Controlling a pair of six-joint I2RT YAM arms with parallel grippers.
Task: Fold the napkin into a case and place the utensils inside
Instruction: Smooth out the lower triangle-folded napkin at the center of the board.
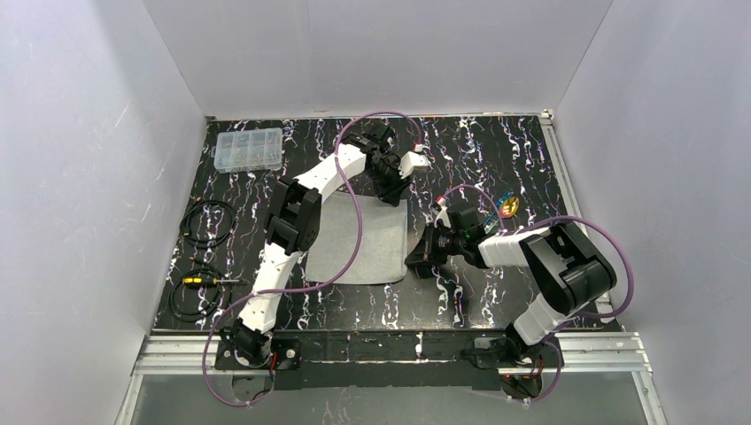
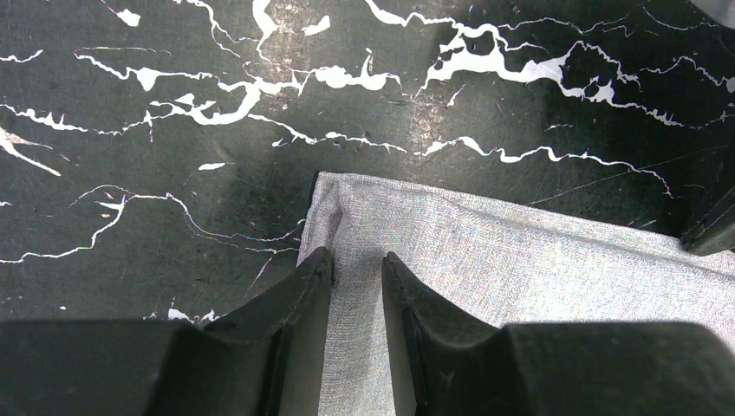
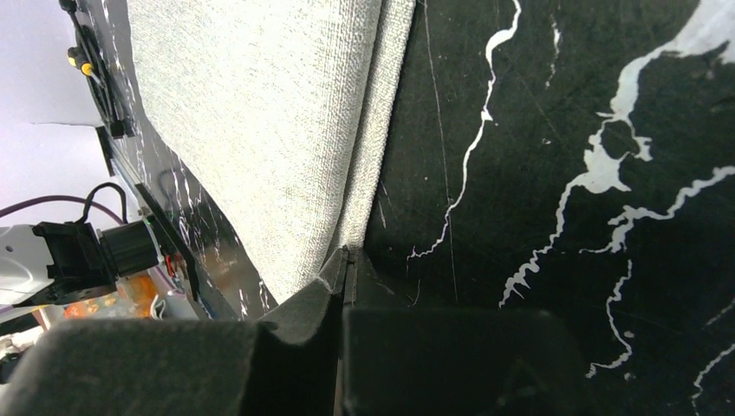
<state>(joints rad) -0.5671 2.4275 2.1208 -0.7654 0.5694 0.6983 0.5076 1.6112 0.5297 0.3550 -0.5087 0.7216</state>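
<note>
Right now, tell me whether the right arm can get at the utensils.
Probably not at once: the right pincer is shut on the right edge of the napkin. The utensils lie uncovered on the table beside that arm's forearm, so the way looks free once it lets go.

Far-right corner of the black white-veined tabletop point(image 1: 509, 146) lies open; a clear plastic compartment box point(image 1: 249, 149) and coiled black cables point(image 1: 208, 221) crowd the side left of the light-grey cloth napkin point(image 1: 363, 243).

Spread grey napkin point(image 1: 359, 248), utensils point(image 1: 507, 206) apart.
</note>
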